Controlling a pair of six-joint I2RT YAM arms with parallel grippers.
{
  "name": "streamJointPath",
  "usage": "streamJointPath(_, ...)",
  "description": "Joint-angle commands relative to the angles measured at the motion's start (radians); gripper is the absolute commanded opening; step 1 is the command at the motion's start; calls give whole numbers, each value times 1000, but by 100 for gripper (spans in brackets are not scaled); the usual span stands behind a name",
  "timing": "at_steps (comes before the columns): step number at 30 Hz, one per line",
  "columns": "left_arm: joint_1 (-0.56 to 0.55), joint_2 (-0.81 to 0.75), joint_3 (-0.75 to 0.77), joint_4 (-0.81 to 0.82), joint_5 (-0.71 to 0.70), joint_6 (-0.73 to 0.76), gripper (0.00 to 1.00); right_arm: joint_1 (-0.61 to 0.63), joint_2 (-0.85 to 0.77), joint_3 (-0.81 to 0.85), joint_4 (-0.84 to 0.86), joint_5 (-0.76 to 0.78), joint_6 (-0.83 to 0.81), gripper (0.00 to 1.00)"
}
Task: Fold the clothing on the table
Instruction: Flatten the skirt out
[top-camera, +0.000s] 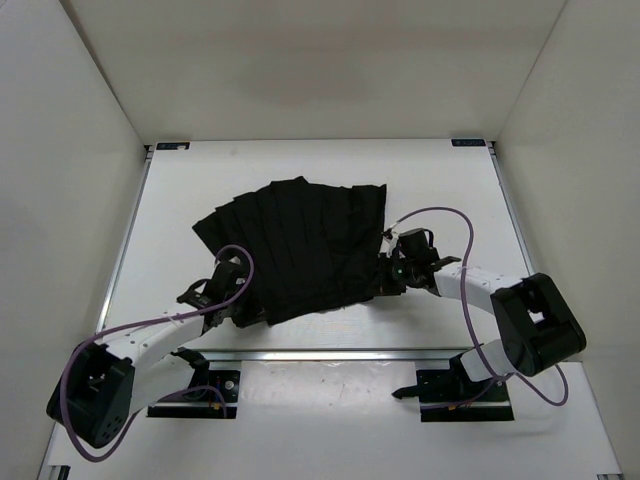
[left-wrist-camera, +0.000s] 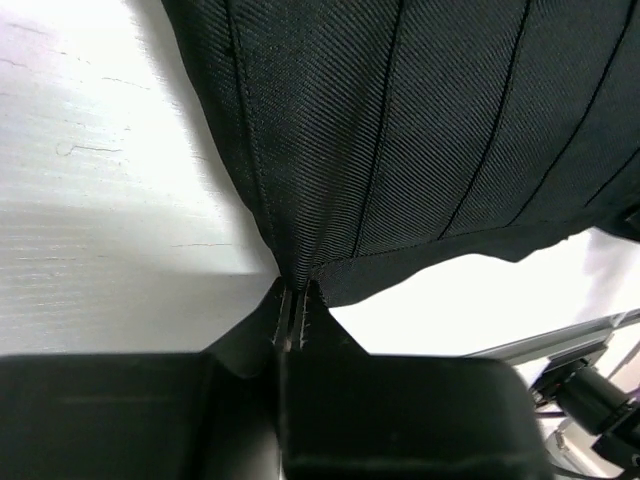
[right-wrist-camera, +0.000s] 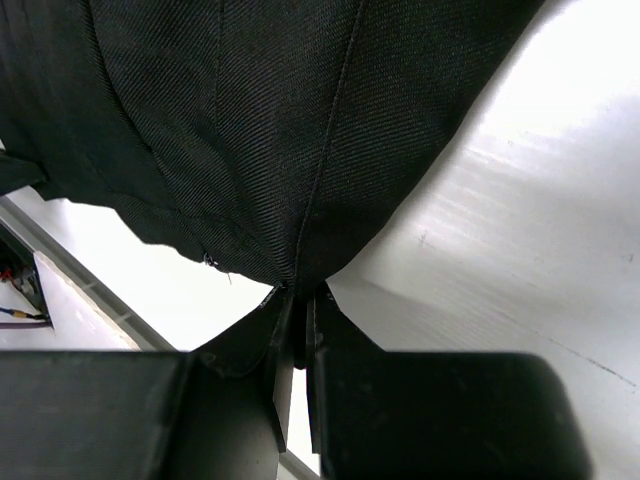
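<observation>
The left claw (left-wrist-camera: 292, 318) and right claw (right-wrist-camera: 297, 305) each pinch a lower hem corner of the pleated skirt (top-camera: 300, 245). Judged set to fold it up-frame over the bench (top-camera: 450, 190).

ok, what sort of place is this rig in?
Probably a lab data-collection cell, not a home: white table with metal rails, plain white walls enclosing it, one black pleated garment.

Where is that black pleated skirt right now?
Seen from above, the clothing lies centrally on the table, its near corners pinched by the left gripper and right gripper.
</observation>
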Motion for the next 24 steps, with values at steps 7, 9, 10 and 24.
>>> streamJointPath(7, 30, 6, 58, -52, 2, 70, 0, 12, 0, 76, 0, 30, -27, 0)
streamJointPath(9, 53, 33, 113, -60, 18, 104, 0, -6, -29, 96, -26, 42, -53, 0)
streamJointPath(10, 76, 50, 142, -59, 44, 136, 0, -14, -42, 105, -35, 53, -65, 0)
streamJointPath(24, 141, 599, 1441, -313, -17, 543, 0, -208, 147, 1184, -403, 143, -386, 0)
